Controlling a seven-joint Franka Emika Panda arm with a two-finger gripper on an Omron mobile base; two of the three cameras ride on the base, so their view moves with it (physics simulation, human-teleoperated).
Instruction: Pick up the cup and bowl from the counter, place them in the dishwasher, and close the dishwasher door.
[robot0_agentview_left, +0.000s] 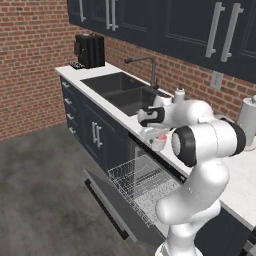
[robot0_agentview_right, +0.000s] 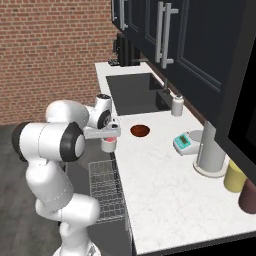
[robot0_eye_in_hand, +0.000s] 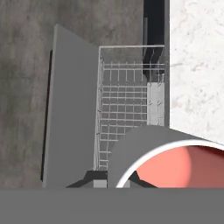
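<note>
Pincer (robot0_agentview_right: 109, 134) is sitting clamped on the cup (robot0_agentview_right: 108, 144), holding it upright in the air just off the front edge of the bench (robot0_agentview_right: 165, 190), above the inner end of the pulled-out wire rack (robot0_agentview_left: 140, 182). In the left base view the cup (robot0_agentview_left: 159, 141) is showing its pink-red inside just under the hand; fingers themselves are hard to make out there, prob. gripping the rim. In the hand view the cup (robot0_eye_in_hand: 168, 164) is filling the lower right w/ its white rim and pink inside, and the rack (robot0_eye_in_hand: 127, 109) is lying below it, w/ the dishwasher door (robot0_eye_in_hand: 72, 109) hanging partly open beyond the rack, over the grey floor (robot0_agentview_left: 35, 190). Bowl (robot0_agentview_right: 140, 130) is resting on the bench near the front edge, just beside the held cup, between the sink (robot0_agentview_right: 132, 92) and a teal scale (robot0_agentview_right: 183, 143). Further along the bench, twd the near end, a grey paper-towel stand (robot0_agentview_right: 210, 150), a yellow jar (robot0_agentview_right: 235, 176) and a maroon jar (robot0_agentview_right: 249, 196) are standing in a row by the wall. Soap bottle (robot0_agentview_right: 177, 106) is standing behind the sink's corner.
</note>
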